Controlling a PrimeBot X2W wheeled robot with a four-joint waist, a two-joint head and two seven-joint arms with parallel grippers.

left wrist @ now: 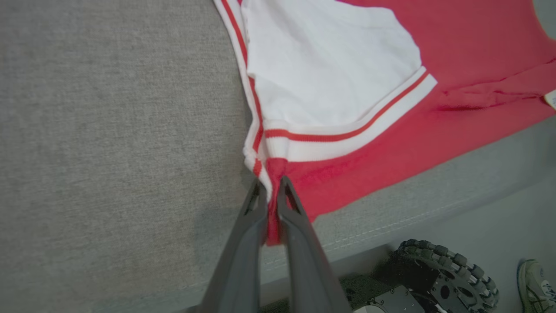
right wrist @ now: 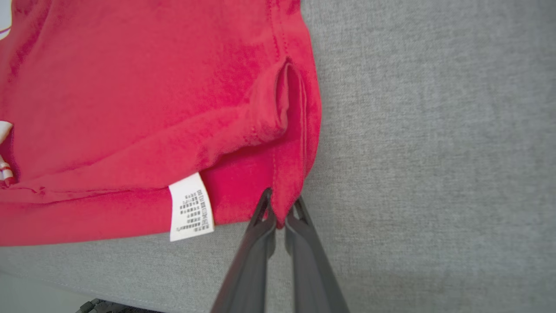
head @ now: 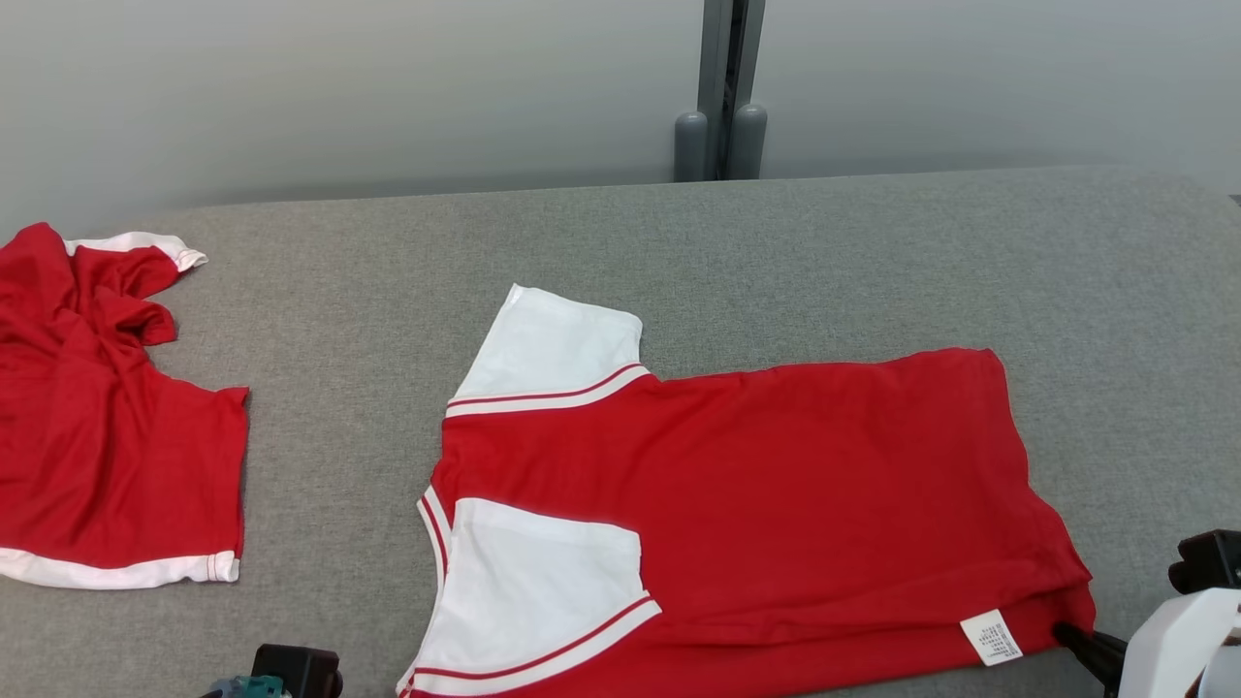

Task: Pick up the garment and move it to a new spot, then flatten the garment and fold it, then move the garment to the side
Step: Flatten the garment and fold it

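Right gripper, head view, 4 o'clock: I log it clamped on garment hem; garment flat at centre of table. Left wrist: left gripper clenched on collar-side corner, 6 o'clock. Right wrist: care label, 8 o'clock

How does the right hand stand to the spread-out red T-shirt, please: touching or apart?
Touching. The right wrist view shows the right hand shut on a hem corner of the red T-shirt, near the white care label.
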